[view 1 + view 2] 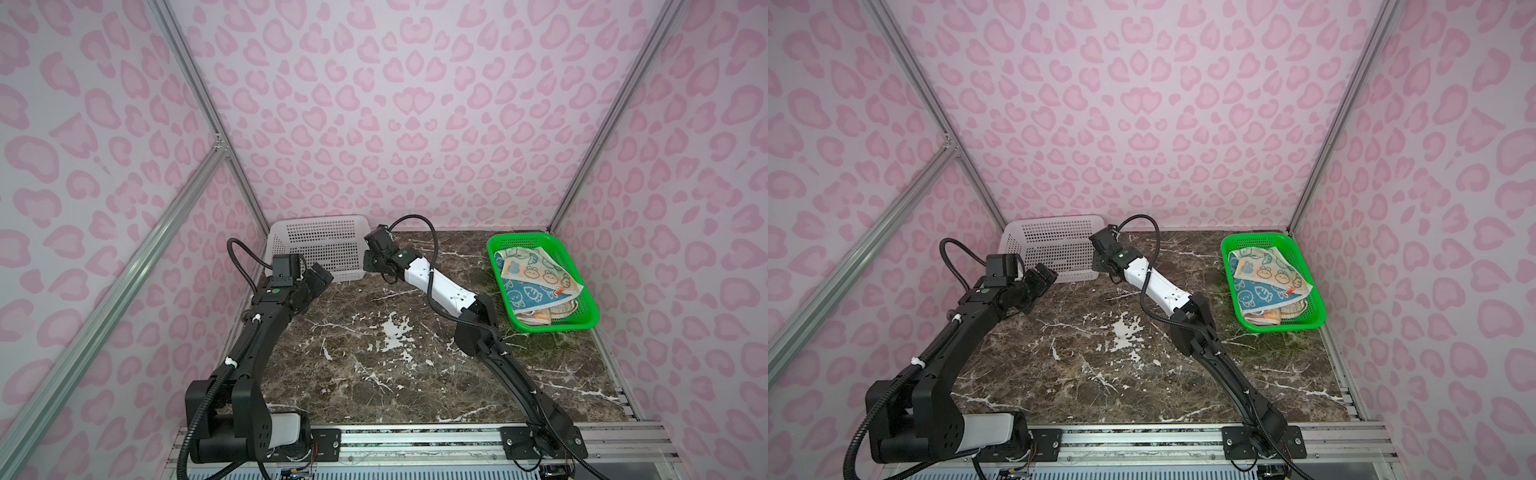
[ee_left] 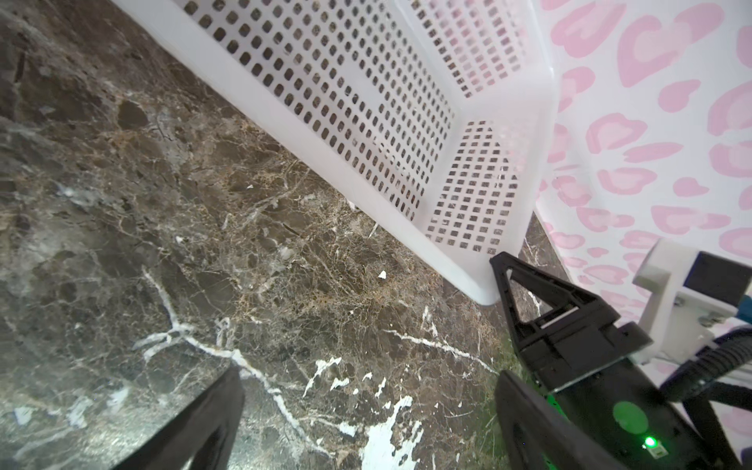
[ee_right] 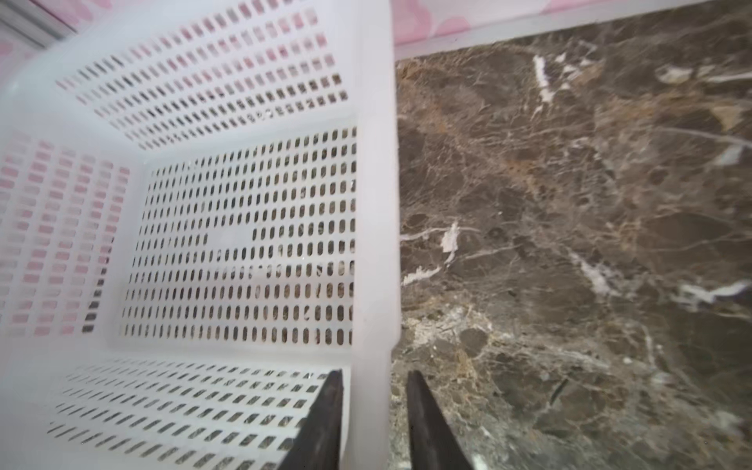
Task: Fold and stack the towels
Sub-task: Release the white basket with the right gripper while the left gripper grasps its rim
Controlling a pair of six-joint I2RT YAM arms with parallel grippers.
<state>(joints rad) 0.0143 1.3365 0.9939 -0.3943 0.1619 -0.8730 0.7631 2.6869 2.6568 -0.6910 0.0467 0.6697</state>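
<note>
I have both arms at the back left of the table (image 1: pixel 374 374), and neither is near the towels (image 1: pixel 536 274). The towels lie in a loose, unfolded heap inside the green basket (image 1: pixel 552 328) at the right edge of the table. A cream cloth with blue rabbit prints is on top, a blue patch with pale rabbits shows beneath it, and an orange-trimmed piece peeks out at the front. Both top views show the heap the same way, and nothing is touching it.

In its wrist view, my right gripper (image 3: pixel 372 374) straddles the side rim of the white basket (image 1: pixel 320 241). One finger hangs inside the basket and the other outside over the marble. The jaws are parted, with a sliver of space on each side of the plastic, so I see no pinch on the rim. In the top views this gripper sits at the right front corner of the white basket, mostly tucked under its own wrist camera.

My left gripper (image 1: pixel 320 278) hovers just in front of the white basket's front wall with its jaws spread wide and nothing between them. Its wrist view shows bare marble between the two fingers, with the basket's front wall running diagonally beyond them.
</note>
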